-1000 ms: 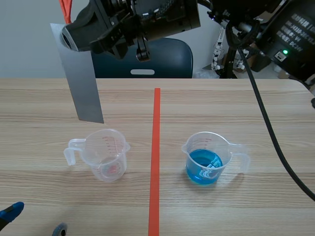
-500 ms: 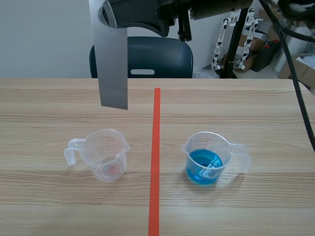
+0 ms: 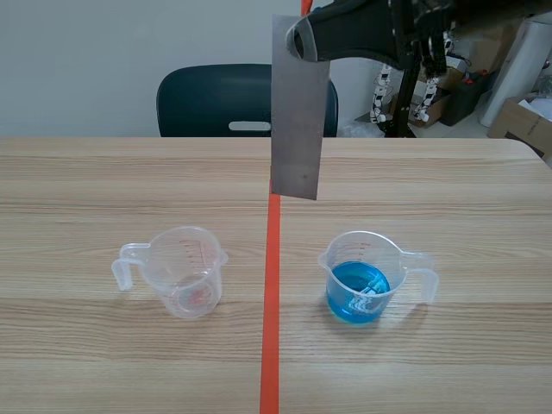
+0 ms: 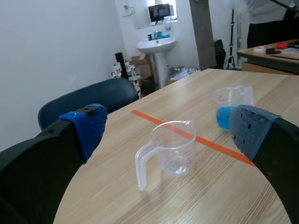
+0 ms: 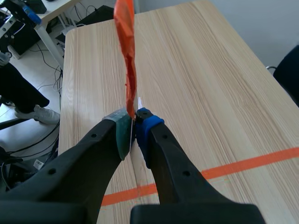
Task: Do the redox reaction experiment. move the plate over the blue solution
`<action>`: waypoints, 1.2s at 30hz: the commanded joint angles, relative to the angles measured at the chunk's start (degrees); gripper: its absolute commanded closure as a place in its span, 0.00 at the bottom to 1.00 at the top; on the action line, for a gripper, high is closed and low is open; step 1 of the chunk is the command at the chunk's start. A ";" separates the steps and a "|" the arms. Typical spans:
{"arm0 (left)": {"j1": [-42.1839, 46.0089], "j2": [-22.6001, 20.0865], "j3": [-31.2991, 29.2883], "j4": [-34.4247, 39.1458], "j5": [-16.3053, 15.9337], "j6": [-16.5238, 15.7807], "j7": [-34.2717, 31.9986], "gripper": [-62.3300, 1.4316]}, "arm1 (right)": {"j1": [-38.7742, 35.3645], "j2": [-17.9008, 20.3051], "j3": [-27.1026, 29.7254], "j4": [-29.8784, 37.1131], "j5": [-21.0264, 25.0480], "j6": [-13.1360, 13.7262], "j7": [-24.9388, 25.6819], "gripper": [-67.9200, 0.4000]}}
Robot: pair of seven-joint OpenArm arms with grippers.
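Bench (image 3: pixel 448 190): light wood-grain top, flat.
Tape line (image 3: pixel 272 328): an orange-red strip stuck flat on the bench. It runs straight from 6 o'clock toward 12 o'clock through the middle and ends just short of the far edge.
Empty cup (image 3: pixel 183 272): a clear plastic measuring cup, upright, at 9 o'clock from the tape line, near it but apart. Handle toward 9 o'clock, spout toward 3 o'clock, red scale marks on its wall.
Filled cup (image 3: pixel 362 278): same kind, upright, at 3 o'clock from the line. Handle toward 3 o'clock, spout toward 9 o'clock.
Blue solution (image 3: pixel 356 291): fills roughly the lower half of the filled cup.
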 commanded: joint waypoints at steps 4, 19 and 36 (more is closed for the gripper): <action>-2.36 -6.19 -1.16 2.47 -2.56 -3.58 4.00 0.32 | 0.96 4.59 0.37 0.28 1.60 0.46 1.77 0.99; -25.24 -11.54 -0.92 10.67 -2.54 -19.93 27.08 0.73 | 0.31 15.28 0.35 1.90 1.60 0.46 3.72 0.99; -51.60 -5.31 24.15 18.73 -4.26 -20.28 50.71 0.82 | -5.25 19.61 0.35 6.34 -2.43 0.46 10.64 0.99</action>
